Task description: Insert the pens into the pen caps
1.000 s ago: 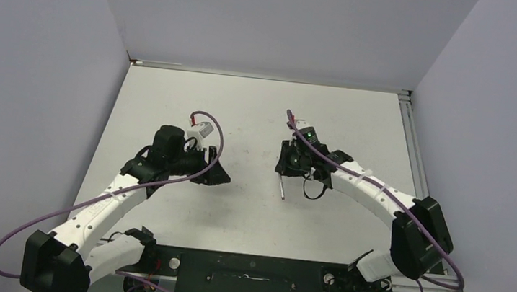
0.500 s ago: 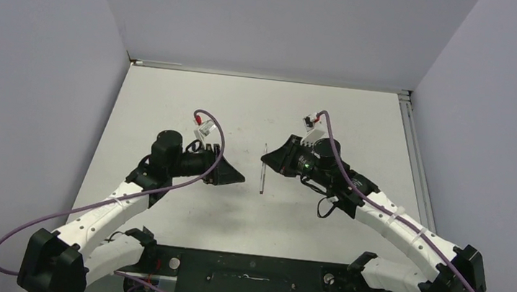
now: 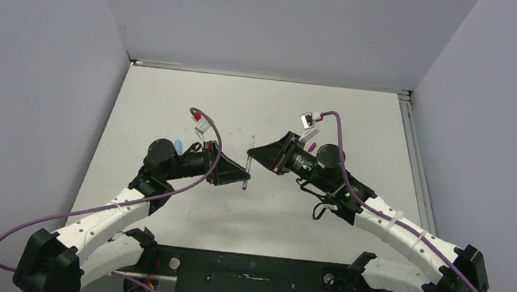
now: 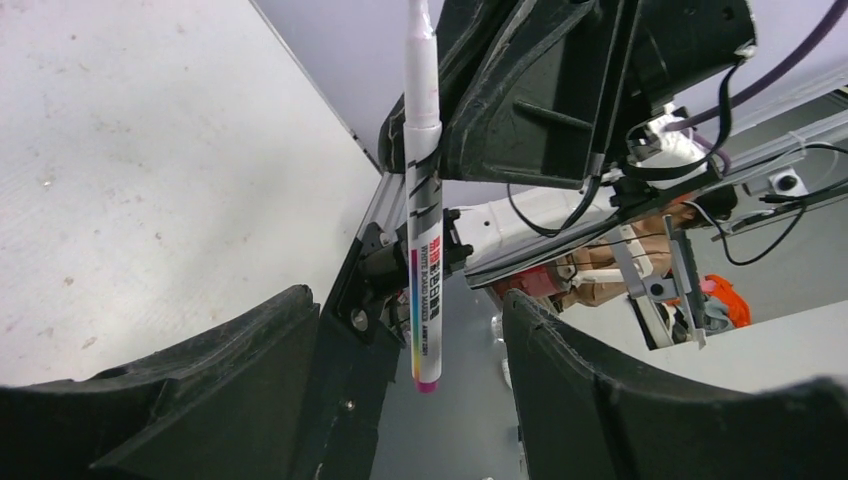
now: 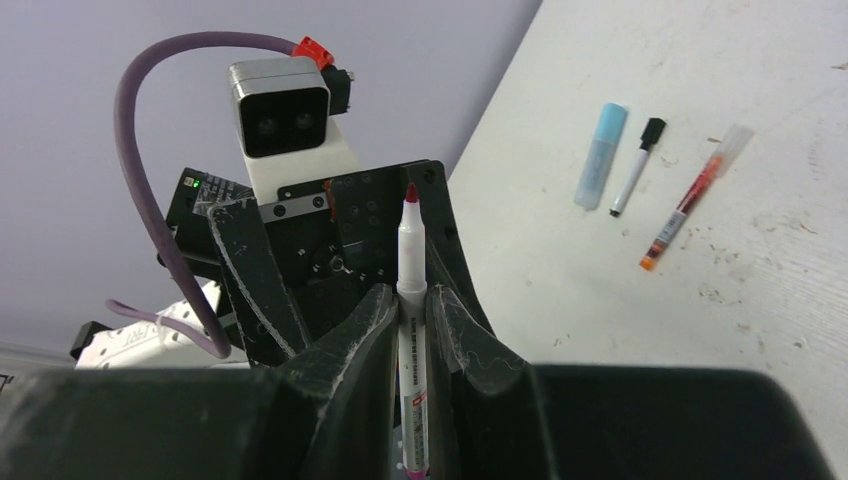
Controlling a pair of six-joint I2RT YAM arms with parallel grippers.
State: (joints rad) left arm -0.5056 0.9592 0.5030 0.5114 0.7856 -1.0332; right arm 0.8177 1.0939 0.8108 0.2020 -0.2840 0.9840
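Observation:
My right gripper [image 5: 412, 295] is shut on a white pen [image 5: 411, 250] with a red tip, held level above the table. In the top view this pen [image 3: 249, 162] is between the right gripper [image 3: 255, 153] and the left gripper [image 3: 238, 176]. In the left wrist view my left gripper [image 4: 410, 305] is open, and the white pen [image 4: 422, 250] is held with its magenta end between the spread jaws, touching neither. A light-blue pen cap [image 5: 600, 157], a thin black pen [image 5: 632, 180] and a red pen [image 5: 690, 205] lie side by side on the table. The cap [image 3: 178, 145] shows beside the left arm.
The white table [image 3: 331, 117] is bounded by grey walls on three sides, with a metal rail [image 3: 414, 155] along its right edge. The left arm's wrist camera [image 5: 288, 110] and purple cable [image 5: 150, 130] face the right gripper closely.
My right gripper has carried the white pen leftward and the left gripper has moved right, so they now meet at mid-table. The blue cap has come into view beside the left arm.

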